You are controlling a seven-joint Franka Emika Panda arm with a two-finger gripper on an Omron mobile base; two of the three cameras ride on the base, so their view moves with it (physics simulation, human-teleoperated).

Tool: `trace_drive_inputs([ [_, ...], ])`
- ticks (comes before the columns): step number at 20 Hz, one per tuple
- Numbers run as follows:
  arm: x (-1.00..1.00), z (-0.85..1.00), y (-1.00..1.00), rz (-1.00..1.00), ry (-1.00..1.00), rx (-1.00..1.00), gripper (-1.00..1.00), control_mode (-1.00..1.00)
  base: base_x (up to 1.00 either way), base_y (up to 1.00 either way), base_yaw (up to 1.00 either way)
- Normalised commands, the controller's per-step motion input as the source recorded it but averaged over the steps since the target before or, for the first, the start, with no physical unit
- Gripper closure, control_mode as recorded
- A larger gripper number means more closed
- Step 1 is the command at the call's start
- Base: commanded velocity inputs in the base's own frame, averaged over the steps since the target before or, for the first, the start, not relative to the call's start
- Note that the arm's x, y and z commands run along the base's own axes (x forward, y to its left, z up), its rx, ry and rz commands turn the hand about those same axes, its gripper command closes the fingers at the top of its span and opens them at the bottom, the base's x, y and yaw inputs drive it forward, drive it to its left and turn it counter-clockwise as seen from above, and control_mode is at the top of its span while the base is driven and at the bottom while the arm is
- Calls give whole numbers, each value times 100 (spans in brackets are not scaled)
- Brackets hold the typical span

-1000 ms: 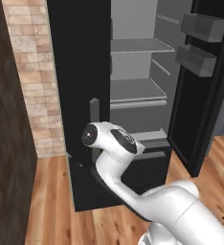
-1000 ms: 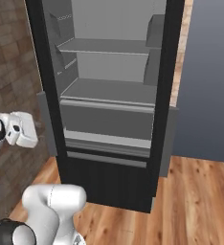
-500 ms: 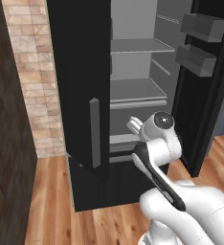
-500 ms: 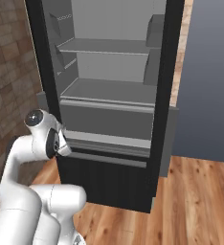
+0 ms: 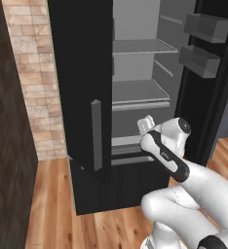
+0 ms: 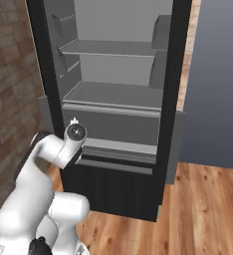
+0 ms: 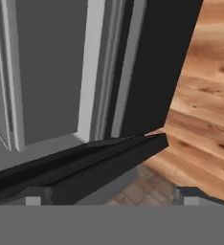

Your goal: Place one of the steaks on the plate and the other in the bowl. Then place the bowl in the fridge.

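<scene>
1. The fridge (image 5: pixel 135 92) stood open before the base, its grey shelves bare.
2. The arm had swung from the fridge's left edge toward its lower shelf.
3. The gripper (image 5: pixel 146 123) was spread, holding nothing; the bowl probably remained to be fetched.

Fridge (image 5: pixel 82 73) open, black. Grey shelves (image 5: pixel 135 90) stacked inside, above and beyond claw (image 5: pixel 146 124), surfaces bare. Drawer front (image 6: pixel 118 127) just ahead of claw. Door bins (image 5: pixel 203 44) up to claw's right. Wooden floor (image 6: pixel 203 209) below claw, fridge standing directly on it.
</scene>
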Motion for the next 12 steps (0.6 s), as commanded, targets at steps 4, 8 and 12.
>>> trace_drive_inputs([
  [4, 57, -12, 3, -4, 3, 12, -100, -100, 0, 0, 0],
  [8, 44, 3, -4, 10, 25, 25, -100, -100, 0, 0, 0],
  [12, 33, 8, 0, 23, 36, 22, -100, -100, 0, 0, 0],
])
